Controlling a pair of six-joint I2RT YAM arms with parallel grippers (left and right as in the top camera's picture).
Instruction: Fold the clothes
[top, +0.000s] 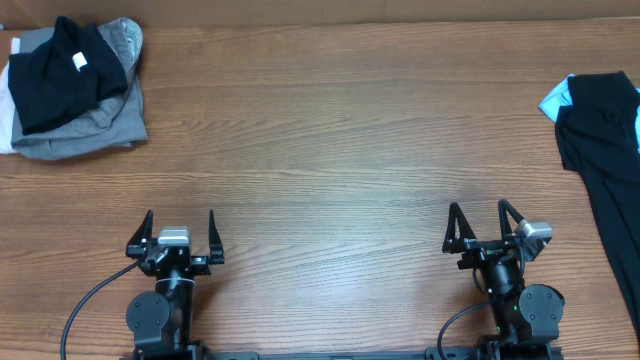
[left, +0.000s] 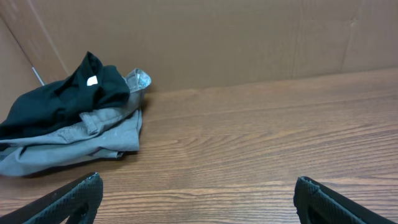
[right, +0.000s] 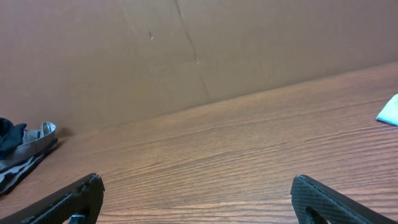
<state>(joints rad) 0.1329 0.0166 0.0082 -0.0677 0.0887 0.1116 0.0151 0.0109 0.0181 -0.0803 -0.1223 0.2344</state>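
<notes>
A pile of clothes lies at the table's far left: a black shirt with a white tag on top of a grey shirt. The left wrist view shows the same black shirt over the grey one. Another black shirt lies along the right edge, with a light blue cloth under its top corner. My left gripper rests open near the front edge, nothing between its fingers. My right gripper is open too and empty. Both are far from the clothes.
A brown cardboard wall stands along the back of the wooden table. A white cloth edge shows under the left pile. Black cables run from both arm bases at the front edge.
</notes>
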